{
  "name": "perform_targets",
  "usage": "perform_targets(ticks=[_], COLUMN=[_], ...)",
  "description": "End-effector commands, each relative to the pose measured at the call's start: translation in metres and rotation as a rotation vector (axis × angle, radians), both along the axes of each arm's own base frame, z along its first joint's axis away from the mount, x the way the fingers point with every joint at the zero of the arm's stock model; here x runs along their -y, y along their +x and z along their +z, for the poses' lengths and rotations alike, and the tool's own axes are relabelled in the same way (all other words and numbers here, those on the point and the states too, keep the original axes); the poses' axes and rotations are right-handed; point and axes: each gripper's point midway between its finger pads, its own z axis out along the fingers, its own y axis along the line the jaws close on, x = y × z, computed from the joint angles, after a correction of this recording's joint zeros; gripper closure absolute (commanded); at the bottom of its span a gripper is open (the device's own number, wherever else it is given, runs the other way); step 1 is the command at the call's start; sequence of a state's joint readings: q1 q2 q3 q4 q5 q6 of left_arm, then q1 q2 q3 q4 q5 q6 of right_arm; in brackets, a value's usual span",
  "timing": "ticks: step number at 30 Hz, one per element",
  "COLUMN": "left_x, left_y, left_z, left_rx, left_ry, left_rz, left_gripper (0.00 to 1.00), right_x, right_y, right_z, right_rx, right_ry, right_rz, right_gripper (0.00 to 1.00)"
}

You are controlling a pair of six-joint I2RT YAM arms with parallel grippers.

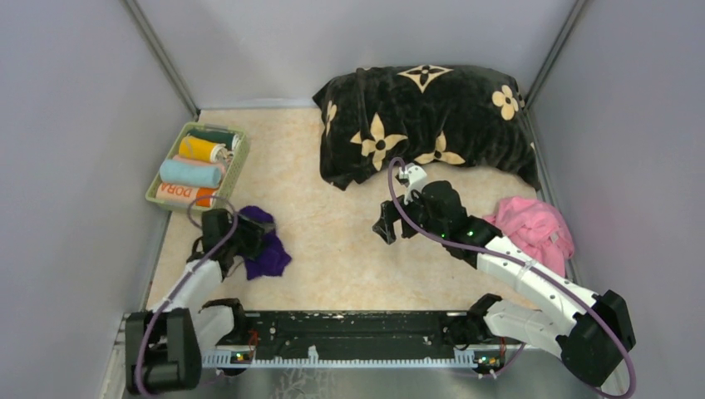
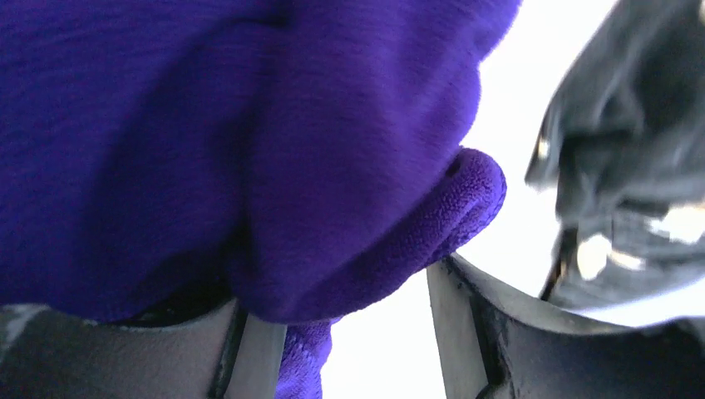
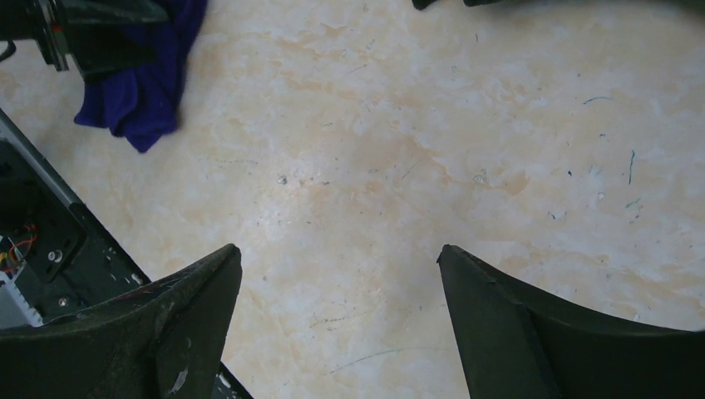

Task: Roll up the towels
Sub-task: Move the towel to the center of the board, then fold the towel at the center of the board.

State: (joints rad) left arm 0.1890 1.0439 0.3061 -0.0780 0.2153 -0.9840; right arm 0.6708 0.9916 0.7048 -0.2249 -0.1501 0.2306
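The table (image 1: 349,258) lies bare under the right fingers (image 1: 389,226), which hang spread wide with nothing between them. Just beyond those fingers sits the black cushion (image 1: 424,125) (no part of the job). Well off beyond the left fingers (image 1: 246,238), on their left, the basket (image 1: 235,162) holds five rolled towels (image 1: 191,173) side by side. The pink towel (image 1: 536,229) lies in a loose heap behind the right fingers and to their right, beside that arm's forearm.

The purple towel (image 1: 268,249) is the one in hand. It lies crumpled on the table right at the left fingers, spilling to their right and back toward the base. The wrist view shows a fold pushed up between these fingers, against one of them, with a bright gap before the other. So they stand apart around the cloth and are not pinching it yet.

The heap looks slightly longer from far to near, though it is too bunched to be sure. The left arm is far nearer; the towel likely needs spreading flat before rolling.
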Motion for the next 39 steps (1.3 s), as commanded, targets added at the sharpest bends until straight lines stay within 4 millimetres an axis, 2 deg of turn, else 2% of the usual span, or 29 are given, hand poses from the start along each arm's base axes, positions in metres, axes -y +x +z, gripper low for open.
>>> perform_targets(ticks=[1, 4, 7, 8, 10, 13, 16, 18, 20, 22, 25, 28, 30, 35, 39], left_x=[0.086, 0.129, 0.185, 0.211, 0.254, 0.313, 0.341, 0.342, 0.335, 0.32, 0.288, 0.256, 0.239, 0.219, 0.208], left_y=[-0.073, -0.057, -0.036, -0.021, -0.007, 0.013, 0.033, 0.042, 0.048, 0.049, 0.046, 0.032, 0.016, -0.015, -0.023], left_z=[-0.035, -0.012, 0.004, 0.019, 0.017, 0.041, 0.064, 0.076, 0.086, 0.094, 0.096, 0.085, 0.071, 0.048, 0.03], left_rx=[-0.275, -0.203, -0.155, -0.108, -0.095, 0.019, 0.106, 0.15, 0.189, 0.211, 0.204, 0.186, 0.16, 0.123, 0.098], left_ry=[-0.218, -0.175, -0.128, -0.117, -0.076, -0.052, -0.031, 0.009, 0.064, 0.121, 0.161, 0.177, 0.192, 0.174, 0.144], left_rz=[-0.104, -0.236, -0.434, -0.509, -0.638, -0.802, -0.879, -0.896, -0.895, -0.881, -0.841, -0.816, -0.819, -0.86, -0.865], left_gripper=[0.35, 0.33, 0.29, 0.28, 0.27, 0.26, 0.24, 0.22, 0.21, 0.19, 0.19, 0.21, 0.22, 0.25, 0.29], right_x=[0.0, -0.001, 0.001, 0.001, 0.003, 0.007, 0.011, 0.013, 0.013, 0.011, 0.004, -0.006, -0.015, -0.039, -0.056], right_y=[0.009, 0.01, 0.012, 0.012, 0.013, 0.014, 0.013, 0.011, 0.009, 0.006, 0.001, -0.002, -0.004, -0.003, 0.001], right_z=[0.021, 0.021, 0.02, 0.019, 0.018, 0.016, 0.013, 0.01, 0.005, -0.001, -0.011, -0.021, -0.027, -0.04, -0.054], right_rx=[0.056, 0.052, 0.047, 0.046, 0.042, 0.037, 0.028, 0.018, -0.001, -0.028, -0.075, -0.126, -0.158, -0.239, -0.276], right_ry=[0.038, 0.038, 0.033, 0.031, 0.025, 0.011, 0.002, -0.004, -0.01, -0.012, -0.005, 0.01, 0.028, 0.083, 0.088], right_rz=[-0.026, -0.029, -0.043, -0.048, -0.061, -0.083, -0.101, -0.106, -0.104, -0.092, -0.064, -0.026, 0.002, 0.05, 0.061], right_gripper=[0.12, 0.12, 0.13, 0.13, 0.13, 0.14, 0.14, 0.14, 0.15, 0.17, 0.23, 0.3, 0.35, 0.47, 0.54])
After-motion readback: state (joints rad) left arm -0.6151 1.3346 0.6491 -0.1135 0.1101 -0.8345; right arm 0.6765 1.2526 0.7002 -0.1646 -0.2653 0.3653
